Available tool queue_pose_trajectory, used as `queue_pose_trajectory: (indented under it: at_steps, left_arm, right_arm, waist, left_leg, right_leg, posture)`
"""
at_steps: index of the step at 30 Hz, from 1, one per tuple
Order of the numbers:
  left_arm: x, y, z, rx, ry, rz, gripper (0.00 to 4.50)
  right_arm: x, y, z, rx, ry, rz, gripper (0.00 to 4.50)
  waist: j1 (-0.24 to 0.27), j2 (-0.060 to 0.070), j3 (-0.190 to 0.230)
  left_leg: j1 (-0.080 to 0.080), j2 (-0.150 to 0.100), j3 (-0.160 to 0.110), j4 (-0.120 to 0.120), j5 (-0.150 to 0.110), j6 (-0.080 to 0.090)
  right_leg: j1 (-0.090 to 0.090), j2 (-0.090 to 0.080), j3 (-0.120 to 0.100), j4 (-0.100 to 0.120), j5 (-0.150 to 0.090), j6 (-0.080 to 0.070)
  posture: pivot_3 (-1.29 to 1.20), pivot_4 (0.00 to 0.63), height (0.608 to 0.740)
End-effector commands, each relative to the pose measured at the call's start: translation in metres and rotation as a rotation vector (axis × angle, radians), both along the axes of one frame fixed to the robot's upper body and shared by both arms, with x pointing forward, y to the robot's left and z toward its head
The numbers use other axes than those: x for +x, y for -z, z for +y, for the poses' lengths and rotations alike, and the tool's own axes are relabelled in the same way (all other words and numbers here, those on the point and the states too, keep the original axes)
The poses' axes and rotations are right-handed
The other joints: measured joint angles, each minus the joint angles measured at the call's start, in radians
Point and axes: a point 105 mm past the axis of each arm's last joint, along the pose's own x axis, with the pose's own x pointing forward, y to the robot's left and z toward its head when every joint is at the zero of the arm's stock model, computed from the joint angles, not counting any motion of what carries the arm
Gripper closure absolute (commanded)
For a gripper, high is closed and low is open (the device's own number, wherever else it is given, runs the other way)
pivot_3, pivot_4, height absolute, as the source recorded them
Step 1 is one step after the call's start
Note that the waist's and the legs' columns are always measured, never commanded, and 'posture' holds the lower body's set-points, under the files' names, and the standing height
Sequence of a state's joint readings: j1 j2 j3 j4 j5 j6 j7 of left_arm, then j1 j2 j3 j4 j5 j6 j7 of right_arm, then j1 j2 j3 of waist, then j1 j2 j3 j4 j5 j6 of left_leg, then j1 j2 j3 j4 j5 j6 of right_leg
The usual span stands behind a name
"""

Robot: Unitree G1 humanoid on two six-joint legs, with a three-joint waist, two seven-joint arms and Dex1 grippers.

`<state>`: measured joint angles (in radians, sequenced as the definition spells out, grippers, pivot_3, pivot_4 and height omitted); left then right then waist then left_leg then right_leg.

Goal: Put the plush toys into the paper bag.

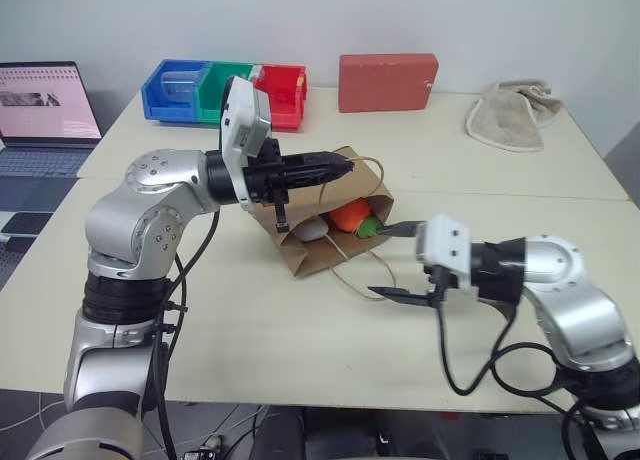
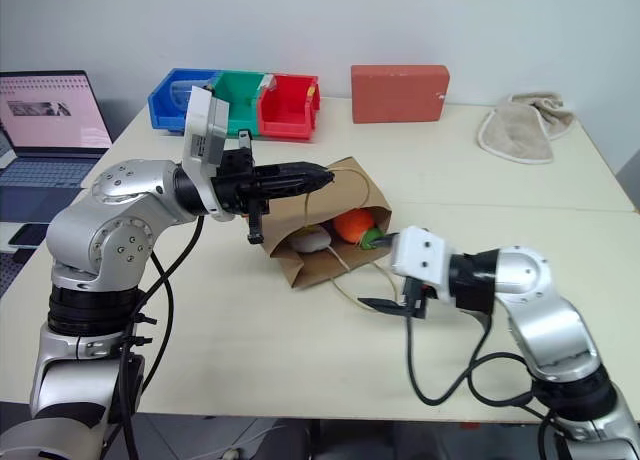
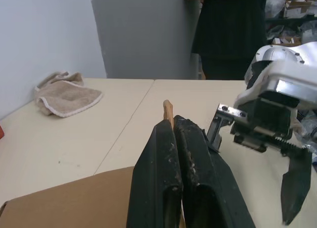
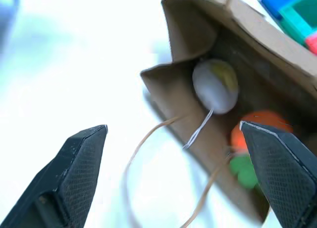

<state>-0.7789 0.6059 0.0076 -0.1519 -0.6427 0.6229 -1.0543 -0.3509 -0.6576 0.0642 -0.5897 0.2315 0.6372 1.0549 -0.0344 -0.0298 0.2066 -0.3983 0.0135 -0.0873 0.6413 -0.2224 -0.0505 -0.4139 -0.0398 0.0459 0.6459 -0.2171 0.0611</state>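
The brown paper bag (image 1: 296, 251) lies on its side in the middle of the table, its mouth facing my right arm. My left gripper (image 1: 343, 165) is shut on the bag's upper loop handle and holds the mouth up. Inside, the white plush toy (image 1: 314, 228) rests next to the orange plush toy (image 1: 350, 216), which has a green part beside it. In the right wrist view the white toy (image 4: 215, 85) and the orange toy (image 4: 261, 130) both sit within the bag. Just outside the mouth, my right gripper (image 1: 401, 262) is open and holds nothing.
One loop handle (image 1: 362, 283) trails on the table under my right gripper. At the back stand a red box (image 1: 387, 82), coloured bins (image 1: 225, 90) and a beige towel (image 1: 510, 115). A laptop (image 1: 45, 110) sits far left. A person (image 3: 228, 29) stands beyond the table.
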Motion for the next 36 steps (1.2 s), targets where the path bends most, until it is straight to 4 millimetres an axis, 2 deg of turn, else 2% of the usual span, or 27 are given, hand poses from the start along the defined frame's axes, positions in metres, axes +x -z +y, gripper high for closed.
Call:
queue_pose_trajectory:
  at_steps: [1, 3, 8, 12, 15, 16, 24, 26, 31, 34, 36]
  left_arm:
    - [-0.004, -0.012, 0.002, -0.008, 0.000, -0.062, 4.50]
    - [-0.005, -0.012, 0.003, -0.006, -0.001, -0.063, 4.50]
    - [-0.005, -0.013, 0.003, 0.000, 0.000, -0.067, 4.50]
    - [-0.006, -0.014, 0.004, 0.001, -0.007, -0.070, 4.50]
    - [-0.006, -0.013, 0.005, 0.005, -0.014, -0.072, 4.50]
    - [-0.006, -0.014, 0.006, 0.004, -0.018, -0.073, 4.50]
    - [-0.004, -0.014, 0.010, 0.008, -0.033, -0.072, 4.50]
    - [-0.004, -0.015, 0.011, 0.008, -0.040, -0.073, 4.50]
    - [0.004, -0.018, 0.018, -0.020, -0.089, -0.071, 4.50]
    - [0.006, -0.023, 0.019, -0.036, -0.101, -0.086, 4.50]
    - [0.007, -0.029, 0.021, -0.044, -0.109, -0.102, 4.50]
  right_arm:
    - [0.011, 0.018, -0.022, -0.062, 0.157, 0.011, 0.02]
    - [0.019, 0.034, -0.026, -0.078, 0.230, 0.031, 0.02]
    - [0.031, 0.067, -0.014, -0.007, 0.323, 0.174, 0.02]
    - [0.046, 0.081, -0.001, 0.079, 0.397, 0.235, 0.02]
    - [0.052, 0.084, -0.001, 0.078, 0.420, 0.228, 0.62]
    - [0.053, 0.084, -0.001, 0.073, 0.414, 0.230, 0.85]
    - [0.060, 0.082, -0.003, 0.099, 0.439, 0.250, 3.90]
    - [0.061, 0.079, -0.004, 0.132, 0.450, 0.275, 4.49]
    - [0.054, 0.063, -0.001, 0.281, 0.426, 0.416, 4.49]
    - [0.050, 0.044, -0.006, 0.324, 0.410, 0.426, 4.49]
    - [0.046, 0.024, -0.011, 0.340, 0.387, 0.413, 4.49]
  waist:
    - [-0.001, 0.000, 0.000]
    - [-0.001, 0.000, 0.000]
    - [-0.002, 0.000, 0.000]
    - [0.000, 0.000, 0.000]
    - [0.000, 0.000, 0.000]
    - [0.000, 0.000, 0.000]
    - [0.000, 0.000, 0.000]
    - [0.000, 0.000, 0.000]
    - [0.001, 0.000, 0.000]
    - [0.001, 0.000, 0.000]
    - [0.001, 0.001, 0.000]
  left_leg:
    - [0.000, 0.000, 0.000, 0.000, 0.000, 0.000]
    - [0.000, 0.000, 0.000, 0.000, 0.000, 0.000]
    - [0.000, 0.000, 0.001, 0.000, 0.000, 0.000]
    - [-0.001, 0.000, 0.001, 0.000, 0.000, 0.000]
    - [-0.001, 0.000, 0.001, 0.000, 0.000, 0.000]
    - [-0.001, 0.000, 0.001, 0.000, 0.000, 0.000]
    - [-0.001, 0.000, 0.000, 0.000, 0.000, 0.000]
    - [-0.001, 0.000, 0.000, 0.000, 0.000, 0.000]
    - [-0.001, 0.000, 0.000, 0.000, 0.000, 0.000]
    - [-0.001, 0.000, 0.000, 0.000, 0.000, 0.000]
    - [-0.001, 0.000, 0.000, 0.000, 0.000, 0.000]
  right_leg:
    - [0.000, 0.000, 0.000, 0.000, -0.001, -0.001]
    - [0.000, 0.000, 0.000, 0.000, -0.002, -0.003]
    - [0.000, 0.000, 0.001, 0.000, -0.001, -0.001]
    - [-0.001, 0.000, 0.001, 0.000, 0.000, -0.001]
    - [-0.001, 0.000, 0.001, 0.000, 0.000, -0.001]
    - [-0.001, 0.000, 0.001, 0.000, 0.000, -0.001]
    - [-0.001, 0.000, 0.001, 0.000, 0.000, 0.000]
    - [-0.001, 0.000, 0.001, 0.000, 0.000, 0.000]
    - [-0.001, 0.000, 0.001, 0.000, 0.000, 0.000]
    - [-0.001, 0.000, 0.000, 0.000, 0.000, 0.000]
    - [-0.001, 0.000, 0.000, 0.000, 0.000, 0.000]
  posture:
    - [0.00, 0.150, 0.740]
    - [0.00, 0.150, 0.740]
    - [0.00, 0.150, 0.740]
    - [0.00, 0.150, 0.740]
    - [0.00, 0.150, 0.740]
    - [0.00, 0.150, 0.740]
    - [0.00, 0.150, 0.740]
    - [0.00, 0.150, 0.740]
    - [0.00, 0.150, 0.740]
    - [0.00, 0.150, 0.740]
    - [0.00, 0.150, 0.740]
